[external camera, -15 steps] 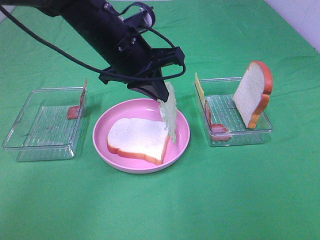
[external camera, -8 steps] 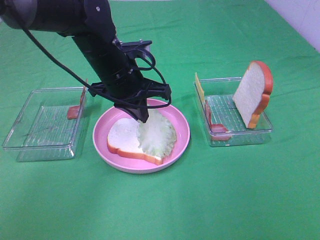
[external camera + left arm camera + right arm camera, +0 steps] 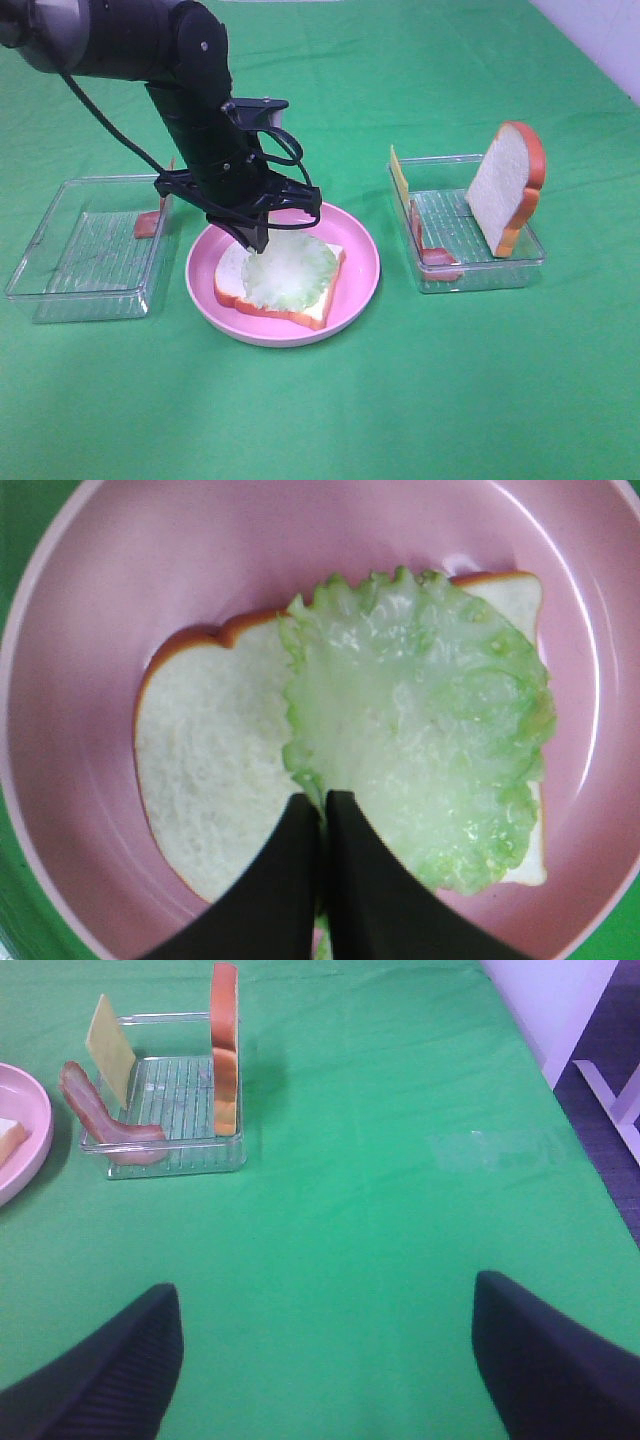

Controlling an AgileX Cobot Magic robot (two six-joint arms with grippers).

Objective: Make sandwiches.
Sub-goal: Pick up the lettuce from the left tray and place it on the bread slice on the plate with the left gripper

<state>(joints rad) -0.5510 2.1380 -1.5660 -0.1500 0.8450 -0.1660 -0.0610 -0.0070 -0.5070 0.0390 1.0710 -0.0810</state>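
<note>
The pale green lettuce leaf now lies flat on the white bread slice.
Your left gripper (still clamped on the leaf's edge) can release it.

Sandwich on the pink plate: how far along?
Done: the bottom bread slice lies on the pink plate. In hand: the lettuce is laid over it, with the left gripper shut on its edge, not yet released. Left: bacon, cheese and the second bread slice wait in the right tray; the right gripper hangs open over the cloth.
</note>
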